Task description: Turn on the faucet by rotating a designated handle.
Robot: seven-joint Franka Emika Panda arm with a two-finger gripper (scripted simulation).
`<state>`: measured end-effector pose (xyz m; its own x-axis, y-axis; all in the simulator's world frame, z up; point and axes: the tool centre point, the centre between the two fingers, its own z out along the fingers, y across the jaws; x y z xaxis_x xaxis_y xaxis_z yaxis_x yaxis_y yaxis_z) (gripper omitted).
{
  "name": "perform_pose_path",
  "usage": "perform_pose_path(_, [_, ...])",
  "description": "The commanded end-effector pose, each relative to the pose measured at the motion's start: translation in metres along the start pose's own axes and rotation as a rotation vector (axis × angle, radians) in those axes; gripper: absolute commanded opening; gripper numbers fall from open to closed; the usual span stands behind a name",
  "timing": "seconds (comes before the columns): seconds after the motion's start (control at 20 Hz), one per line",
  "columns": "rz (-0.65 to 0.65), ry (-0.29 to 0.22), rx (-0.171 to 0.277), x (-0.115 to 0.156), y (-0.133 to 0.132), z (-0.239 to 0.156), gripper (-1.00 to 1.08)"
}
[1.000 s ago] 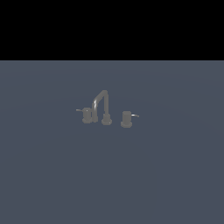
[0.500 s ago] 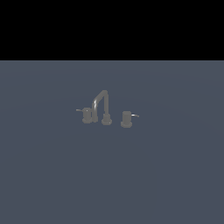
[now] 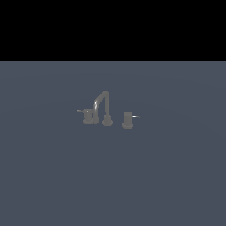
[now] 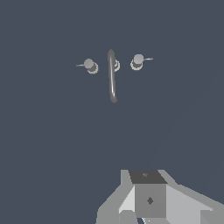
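I judge nothing done: the dull-grey arched metal faucet (image 3: pixel 104 108) and its short grey cylindrical handle (image 3: pixel 87 116) at 9 o'clock of the spout stand untouched, the gripper (image 4: pixel 148 199) well apart, and I cannot tell whether its jaws are spread.

Faucet (image 3: pixel 106 108) spout central; handle (image 3: pixel 87 115) at exterior view's left — twin knob (image 3: pixel 127 119) right.

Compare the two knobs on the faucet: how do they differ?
The handle sits on the exterior view's left, where the spout curves down; the twin knob sits on that view's right, away from the spout's mouth. The handle's lever is dull and points outward left; the twin's lever glints bright and points outward right. Both are short grey cylinders of similar size, standing upright.
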<state>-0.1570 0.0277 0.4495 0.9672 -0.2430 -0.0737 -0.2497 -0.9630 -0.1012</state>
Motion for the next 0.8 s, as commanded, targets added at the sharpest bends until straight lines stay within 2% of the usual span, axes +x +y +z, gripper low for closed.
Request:
perform_pose_path(0.0, [0.065,-0.011,0.020,0.017,-0.009,0.008,-1.00])
perform_pose_path(0.35, [0.254,-0.042,0.059,0.064,-0.033,0.035,-1.00])
perform_pose_path(0.75, [0.481,-0.071,0.076,0.116,-0.059,0.078,-1.00])
